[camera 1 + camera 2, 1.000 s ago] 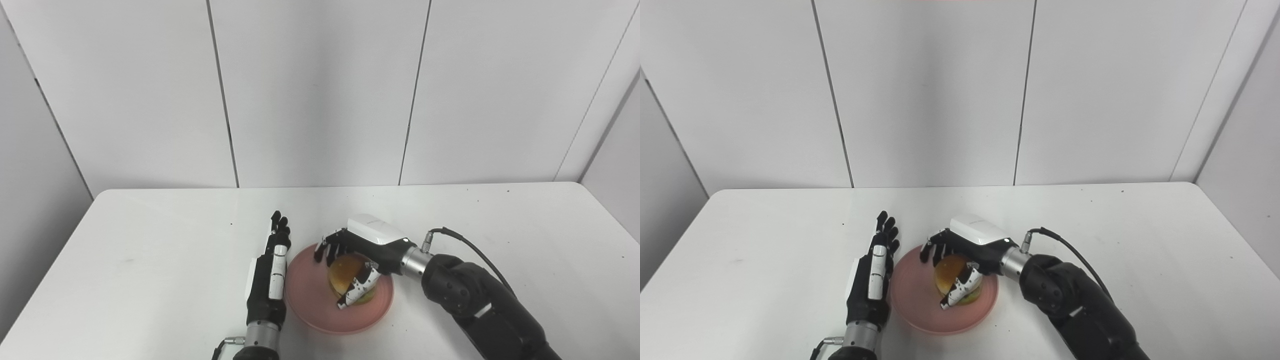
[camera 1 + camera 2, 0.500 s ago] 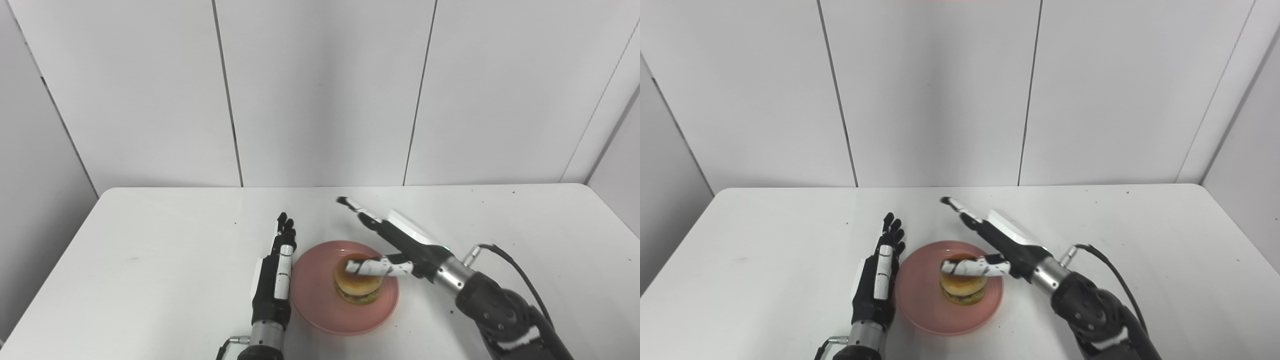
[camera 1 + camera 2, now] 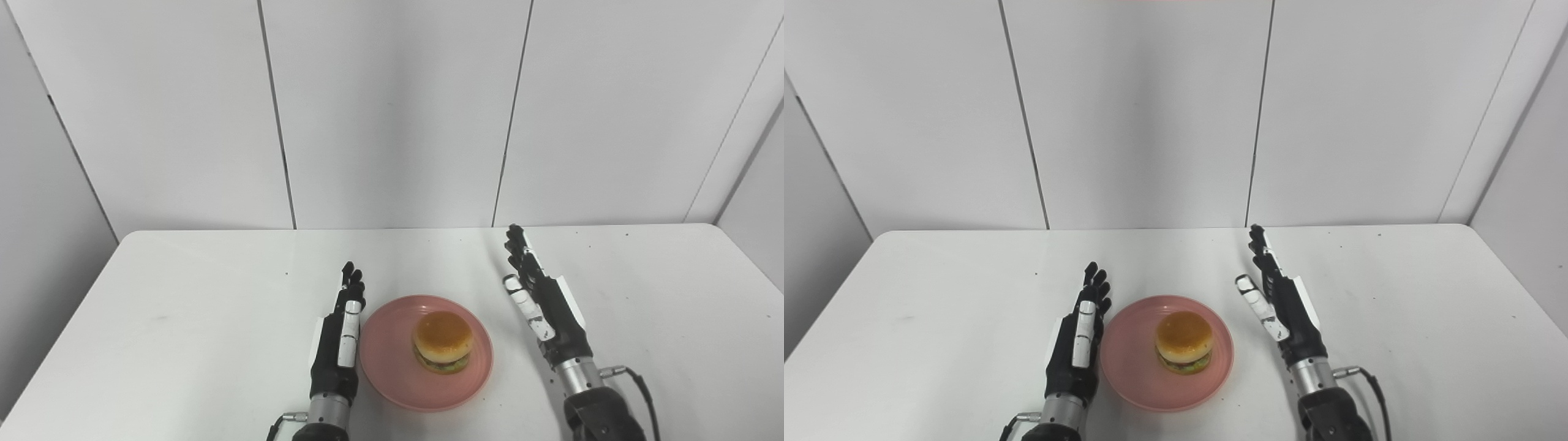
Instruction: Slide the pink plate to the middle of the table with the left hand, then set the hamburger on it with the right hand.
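Pink plate (image 3: 392, 380) lies on the white table (image 3: 184, 294), near the front edge and about in the middle between the left and right sides. On the plate stands the hamburger (image 3: 442, 342), upright, a little to the right of the plate's centre. Its golden bun is on top, and some green lettuce and a dark patty show at the lower edge. Nothing touches the hamburger.

On the left side of the plate is the left hand (image 3: 337, 343). It stands on its edge, with the fingers stretched out straight and close together, pointing away from the robot. It holds nothing. The hand is just beside the rim of the plate; I cannot tell whether it touches the rim or not.

On the right side is the right hand (image 3: 545, 303). It is also open and empty, with the fingers extended and pointing toward the far wall, and the thumb a little apart from them. This hand is clear of the plate, with a strip of bare table between them.

Behind the table are plain grey wall panels (image 3: 392, 110).
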### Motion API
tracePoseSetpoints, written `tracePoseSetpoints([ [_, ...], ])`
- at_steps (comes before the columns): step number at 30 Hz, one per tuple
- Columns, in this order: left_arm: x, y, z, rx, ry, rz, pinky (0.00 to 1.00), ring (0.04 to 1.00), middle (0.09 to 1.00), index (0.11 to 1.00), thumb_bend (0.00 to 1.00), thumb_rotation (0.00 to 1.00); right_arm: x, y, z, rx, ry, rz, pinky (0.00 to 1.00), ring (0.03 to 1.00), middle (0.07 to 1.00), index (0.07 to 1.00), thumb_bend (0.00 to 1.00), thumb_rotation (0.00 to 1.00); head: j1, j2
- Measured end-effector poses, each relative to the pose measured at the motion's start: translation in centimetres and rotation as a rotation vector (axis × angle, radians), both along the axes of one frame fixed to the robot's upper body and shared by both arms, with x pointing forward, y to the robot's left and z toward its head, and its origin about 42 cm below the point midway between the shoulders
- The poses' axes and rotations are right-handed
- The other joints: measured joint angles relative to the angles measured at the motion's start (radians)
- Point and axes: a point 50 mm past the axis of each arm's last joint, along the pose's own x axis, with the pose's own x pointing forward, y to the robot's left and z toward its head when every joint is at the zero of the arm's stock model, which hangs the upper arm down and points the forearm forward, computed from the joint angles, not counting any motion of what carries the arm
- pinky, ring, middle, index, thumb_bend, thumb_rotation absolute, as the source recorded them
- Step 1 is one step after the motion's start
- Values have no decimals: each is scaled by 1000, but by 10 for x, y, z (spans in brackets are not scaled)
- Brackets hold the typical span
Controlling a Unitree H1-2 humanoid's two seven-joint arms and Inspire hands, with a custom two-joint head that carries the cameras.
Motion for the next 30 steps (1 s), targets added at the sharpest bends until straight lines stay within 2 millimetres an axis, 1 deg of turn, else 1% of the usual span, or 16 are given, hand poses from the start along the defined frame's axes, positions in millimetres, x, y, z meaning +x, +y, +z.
tracePoseSetpoints([
  [2,0,0,0,0,1,-4,982,1000,1000,1000,735,1000,-4,-1,-7,27,46,11,1000,1000,1000,1000,767,888,-2,0],
  [4,0,1,-1,-8,6,-7,983,1000,1000,1000,738,1000,-4,-3,-7,42,62,10,1000,1000,1000,1000,744,901,-2,0],
  [6,1,2,-1,-18,8,-10,998,1000,1000,1000,743,1000,-8,-3,-7,52,78,4,1000,1000,1000,1000,705,976,-5,0],
  [7,1,2,-1,-18,7,-14,999,1000,1000,1000,743,1000,-13,-2,-7,50,86,5,1000,1000,1000,1000,704,980,-5,0],
  [8,1,2,-1,-18,7,-14,1000,1000,1000,1000,742,1000,-15,0,-7,48,94,10,1000,1000,1000,1000,679,990,-5,0],
  [10,1,2,-1,-18,8,-13,1000,1000,1000,1000,733,1000,-22,5,-7,53,113,22,1000,1000,1000,1000,591,997,-11,2],
  [13,1,3,-1,-20,10,-8,1000,1000,1000,1000,720,1000,-32,17,-5,88,144,31,1000,1000,1000,1000,561,1000,-14,2],
  [16,1,4,-1,-20,10,-7,1000,1000,1000,1000,711,1000,-34,26,-7,129,172,33,1000,1000,1000,1000,518,970,-17,2],
  [18,1,4,-1,-17,9,-7,987,1000,1000,1000,697,1000,-34,30,-7,150,183,27,1000,1000,1000,1000,521,975,-17,2],
  [21,1,3,-1,23,-3,6,924,1000,1000,1000,690,1000,-34,31,-6,155,193,23,1000,1000,1000,1000,509,990,-21,0],
  [22,1,3,-1,40,-9,12,844,994,1000,1000,705,1000,-34,29,-6,160,199,20,1000,1000,1000,1000,497,996,-21,0],
  [23,0,3,-1,59,-15,16,812,984,1000,1000,708,1000,-34,28,-5,169,208,16,1000,1000,1000,1000,492,999,-23,0],
  [26,0,1,-1,135,-40,25,757,944,997,1000,687,1000,-33,25,-7,192,230,-2,1000,1000,1000,1000,486,1000,-23,0],
  [27,0,-1,0,191,-63,32,664,828,962,1000,650,1000,-33,24,-7,198,232,-7,1000,1000,1000,1000,495,1000,-23,0],
  [29,3,-6,2,312,-125,53,529,672,862,963,524,1000,-33,24,-8,202,235,-14,1000,1000,1000,1000,506,1000,-23,-2],
  [30,5,-8,3,382,-162,81,541,695,877,978,539,1000,-33,24,-9,203,237,-15,1000,1000,1000,1000,521,1000,-23,-2],
])
